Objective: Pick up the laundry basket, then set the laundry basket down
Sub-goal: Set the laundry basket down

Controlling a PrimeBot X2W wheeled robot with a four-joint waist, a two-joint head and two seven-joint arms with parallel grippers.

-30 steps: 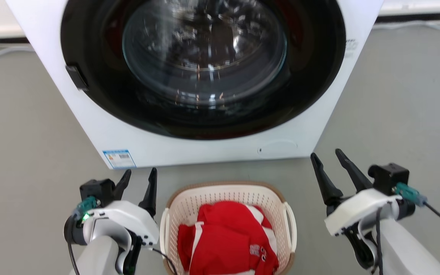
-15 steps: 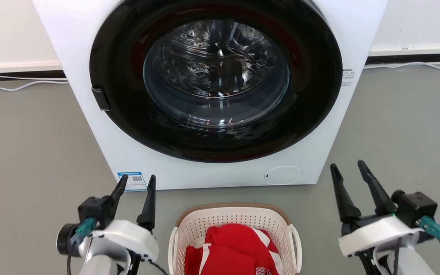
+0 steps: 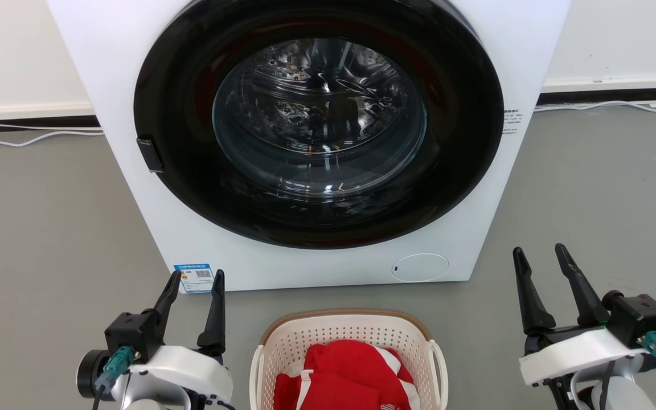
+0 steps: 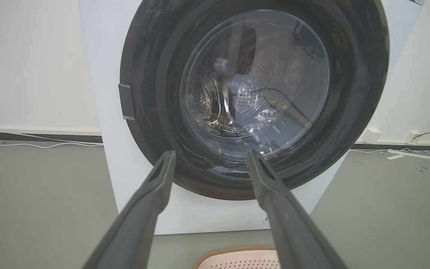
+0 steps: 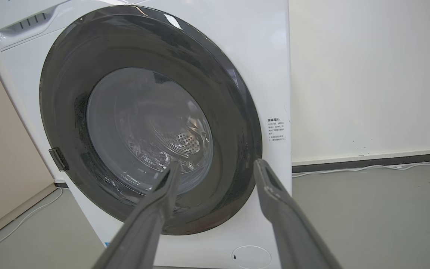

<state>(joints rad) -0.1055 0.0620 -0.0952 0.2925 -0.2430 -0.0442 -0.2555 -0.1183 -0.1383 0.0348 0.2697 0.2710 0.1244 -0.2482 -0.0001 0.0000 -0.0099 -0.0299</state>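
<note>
**Head view, left to right.** Left gripper [image 3: 197, 273]: at the lower left, above the grey floor [image 3: 37, 228], fingers pointing up the view toward the washer [image 3: 319, 122]. Its jaws are apart, with nothing between them.

Basket [image 3: 351, 330]: on the floor at the bottom centre, just in front of the washer's base. It lies between the two grippers and touches neither (its lower part is cut off by the frame edge). Its left handle is near the left gripper's white housing, lower in the view than the fingertips. A red garment [image 3: 351, 370] with white stripes lies inside.

Right gripper [image 3: 537, 248]: at the lower right, farther from the basket than the left one, fingers likewise pointing up. Its jaws are apart and empty.

**Left wrist view.** The spread fingers frame the washer's round door. The brown rim of the basket [image 4: 233, 249] shows at the bottom edge, below the gap between the jaws and slightly to its right.

**Right wrist view.** The spread fingers stand against the washer door, with a white wall [image 5: 368, 74] to the right.
</note>
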